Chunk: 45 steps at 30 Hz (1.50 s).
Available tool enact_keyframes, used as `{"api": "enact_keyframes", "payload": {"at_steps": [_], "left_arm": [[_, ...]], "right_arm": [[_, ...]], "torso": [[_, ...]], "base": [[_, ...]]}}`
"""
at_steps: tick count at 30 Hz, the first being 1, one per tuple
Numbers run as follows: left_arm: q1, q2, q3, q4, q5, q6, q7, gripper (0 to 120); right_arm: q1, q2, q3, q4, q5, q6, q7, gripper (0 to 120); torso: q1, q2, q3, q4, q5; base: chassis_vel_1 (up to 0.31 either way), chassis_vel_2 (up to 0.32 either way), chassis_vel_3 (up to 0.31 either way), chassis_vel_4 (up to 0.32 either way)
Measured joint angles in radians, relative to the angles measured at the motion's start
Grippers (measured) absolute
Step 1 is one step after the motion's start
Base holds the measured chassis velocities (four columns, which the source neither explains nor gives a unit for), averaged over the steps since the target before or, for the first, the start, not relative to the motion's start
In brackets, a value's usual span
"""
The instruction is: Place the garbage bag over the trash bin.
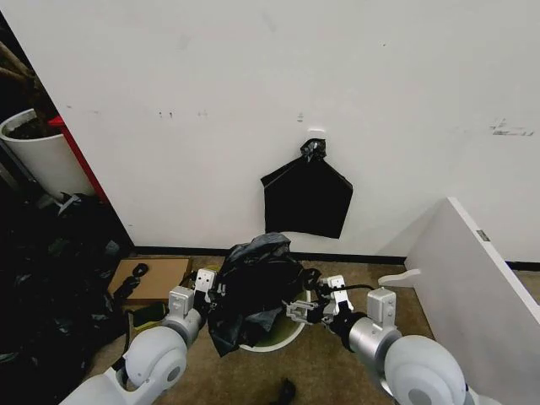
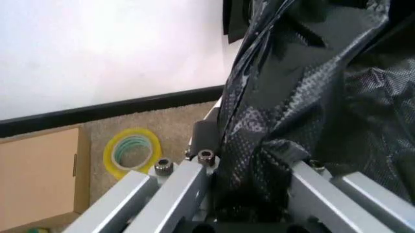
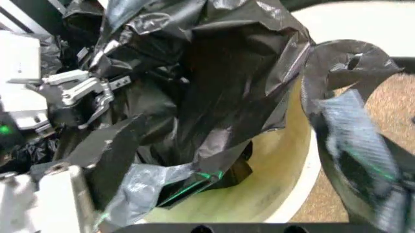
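Left gripper point(image 1: 205, 285): low in the head view, at the left edge of the garbage bag point(image 1: 253, 283). In the left wrist view the black film is bunched between its two grey metal fingers point(image 2: 175, 187), which are closed on the film.
Right gripper point(image 1: 305, 310): opposite, at the bag's right edge, just above the rim. Its fingers are parted and hold nothing; in the right wrist view a strip of film lies over one finger.
Garbage bag: thin, glossy, crinkled black plastic, shapeless, heaped on top of the trash bin point(image 1: 289, 338) between the two grippers; part hangs down inside the bin, part spills over the left side of the rim.
Trash bin: round, white, smooth plastic; the near right arc of the rim and some pale inner wall point(image 3: 285, 160) are uncovered. It stands on the carpet.
Floor point(image 1: 253, 375): short beige carpet. A flat cardboard box point(image 1: 150, 278) lies left of the bin, with a yellow tape roll point(image 2: 132, 151) beside it.
Left margin: dark clutter point(image 1: 42, 278) crowds the floor; a red edge point(image 1: 80, 160) and a large white pot point(image 1: 42, 156) stand farther back.
Right margin: a white panel point(image 1: 472, 274) slants in close to the right arm; open carpet between it and the bin is narrow.
Far edge: white wall point(image 1: 253, 84) with black skirting just behind the bin. A flat black bag point(image 1: 306, 199) with a knotted top hangs on it, directly above the bin.
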Motion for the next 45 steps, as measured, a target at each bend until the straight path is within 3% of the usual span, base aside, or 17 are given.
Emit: {"api": "enact_keyframes", "payload": {"at_steps": [2, 4, 10, 20, 24, 45], "left_arm": [[0.005, 0.001, 0.000, -0.005, 0.006, 0.000, 0.002, 1], [0.006, 0.001, 0.000, -0.006, 0.007, 0.000, 0.002, 1], [0.007, 0.002, 0.002, -0.011, 0.013, 0.000, 0.006, 1], [0.005, 0.005, 0.003, -0.011, 0.015, -0.001, 0.008, 1], [0.006, 0.006, 0.003, -0.011, 0.015, -0.002, 0.009, 1], [0.014, 0.001, -0.017, -0.006, -0.054, -0.037, 0.007, 1]], "right_arm": [[0.013, 0.016, -0.005, -0.029, 0.018, 0.000, 0.015, 82], [0.016, 0.019, -0.007, -0.037, 0.019, 0.000, 0.016, 80], [0.029, 0.035, -0.018, -0.094, 0.019, 0.015, 0.036, 53], [0.032, 0.037, -0.021, -0.103, 0.030, 0.031, 0.045, 22], [0.033, 0.038, -0.025, -0.114, 0.029, 0.049, 0.048, 2], [-0.014, 0.018, 0.068, -0.133, 0.009, 0.081, 0.077, 0]], "torso": [[0.000, 0.000, 0.000, 0.0001, 0.0000], [0.000, 0.000, 0.000, 0.0001, 0.0000], [0.000, 0.000, 0.000, 0.0000, 0.0001], [0.000, 0.000, 0.000, 0.0000, 0.0000], [0.000, 0.000, 0.000, 0.0000, 0.0000], [0.000, 0.000, 0.000, 0.0000, 0.0001]], "base": [[0.000, 0.000, 0.000, 0.000], [0.000, 0.000, 0.000, 0.000], [0.000, 0.000, 0.000, 0.000], [0.000, 0.000, 0.000, 0.000], [0.000, 0.000, 0.000, 0.000], [0.000, 0.000, 0.000, 0.000]]}}
